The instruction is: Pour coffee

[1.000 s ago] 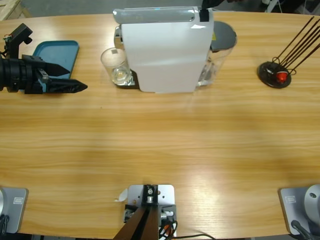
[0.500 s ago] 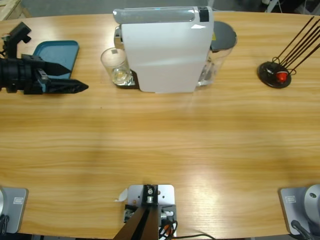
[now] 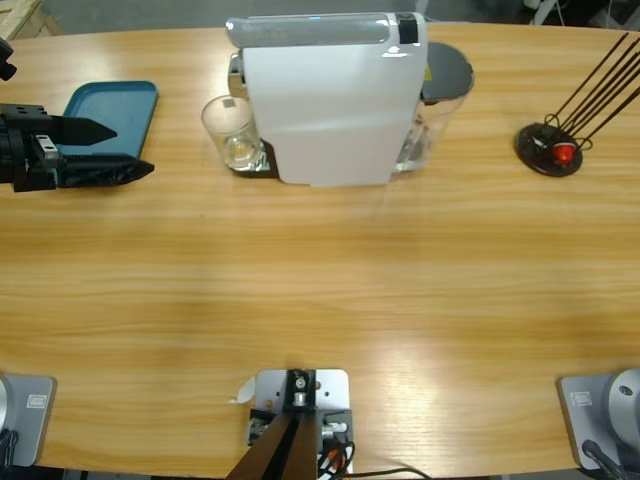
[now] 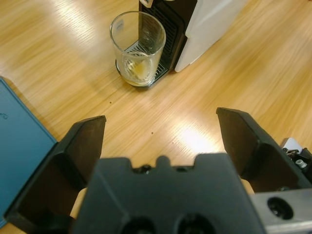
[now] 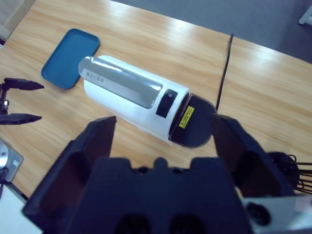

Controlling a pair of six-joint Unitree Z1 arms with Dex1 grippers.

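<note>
Table (image 3: 320, 290): long wooden top, pale grain, seen from above.
Coffee machine (image 3: 330, 100): white body with a silver top strip, standing at the far middle of the table; grey-lidded clear water tank (image 3: 445, 90) at its right end.
Glass (image 3: 230, 132): small clear tumbler, upright on the machine's black drip grate at the machine's left end, under the spout.
Coffee (image 4: 139, 72): thin pale-brown film at the bottom of the glass; best seen in the left wrist view. Very little there.
Tray (image 3: 115, 115): blue, flat, with rounded corners, lying left of the glass, well apart from it.
Capsule rack (image 3: 548, 148): black round base with thin dark rods slanting up, one orange-red capsule (image 3: 565, 153) on the base; far right of the table.
Left gripper (image 3: 105, 150): comes in from the left edge, over the near edge of the tray, jaws spread wide with nothing between them, pointed toward the glass; clear of the glass.
Right gripper (image 5: 163, 141): raised high above the table, looking down on the machine; jaws spread apart, holding nothing. Not seen in the high view.
</note>
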